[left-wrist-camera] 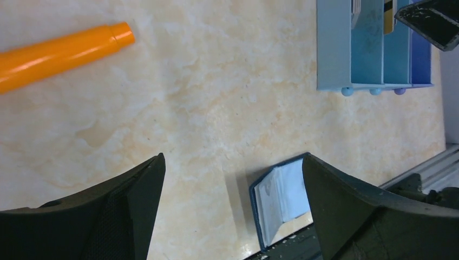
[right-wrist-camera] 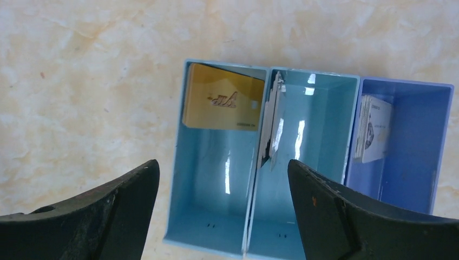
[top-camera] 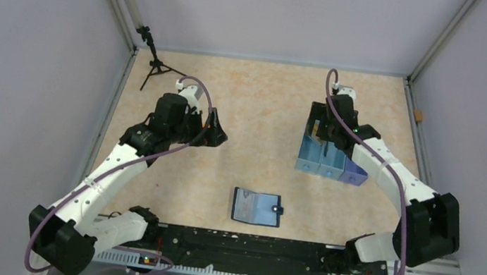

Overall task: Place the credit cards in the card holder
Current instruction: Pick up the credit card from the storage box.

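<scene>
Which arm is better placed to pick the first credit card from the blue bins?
Right. The right gripper hangs open directly above the three blue plastic bins, over the gold-yellow card. The left gripper, open too, is over marbled tabletop, away from them.

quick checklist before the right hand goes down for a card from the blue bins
1. Right hand open and empty: ok.
2. Right hand over the blue bins: ok, above the left and middle compartments.
3. Gold card exposed: ok, leaning on an end wall of the left compartment.
4. Card holder open: ok, lying on the table, inside up.
5. Left hand out of the way: ok, open, empty, apart from the card holder.
6. Free slot in the card holder: cannot tell.
</scene>
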`<state>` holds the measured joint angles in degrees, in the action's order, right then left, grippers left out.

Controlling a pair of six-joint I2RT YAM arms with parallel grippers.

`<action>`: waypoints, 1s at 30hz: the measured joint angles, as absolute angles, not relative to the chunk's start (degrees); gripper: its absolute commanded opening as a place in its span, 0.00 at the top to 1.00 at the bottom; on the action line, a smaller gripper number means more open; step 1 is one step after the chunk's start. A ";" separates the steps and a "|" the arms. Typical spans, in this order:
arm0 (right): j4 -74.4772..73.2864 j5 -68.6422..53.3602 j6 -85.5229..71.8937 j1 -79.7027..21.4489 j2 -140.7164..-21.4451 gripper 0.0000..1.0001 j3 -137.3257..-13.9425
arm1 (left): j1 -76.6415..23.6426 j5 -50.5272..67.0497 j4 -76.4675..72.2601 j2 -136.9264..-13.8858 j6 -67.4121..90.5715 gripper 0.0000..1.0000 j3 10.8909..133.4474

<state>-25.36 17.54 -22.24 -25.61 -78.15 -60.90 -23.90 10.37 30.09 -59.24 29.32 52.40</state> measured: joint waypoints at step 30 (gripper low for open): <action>-19.14 3.42 -19.75 -16.43 -90.50 0.36 -64.31 | -22.96 2.31 32.82 -59.02 18.37 0.01 52.60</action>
<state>-19.14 3.42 -19.75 -16.43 -90.50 -64.31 -22.96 2.31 32.82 -59.02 18.37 52.60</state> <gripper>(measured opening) 0.685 0.986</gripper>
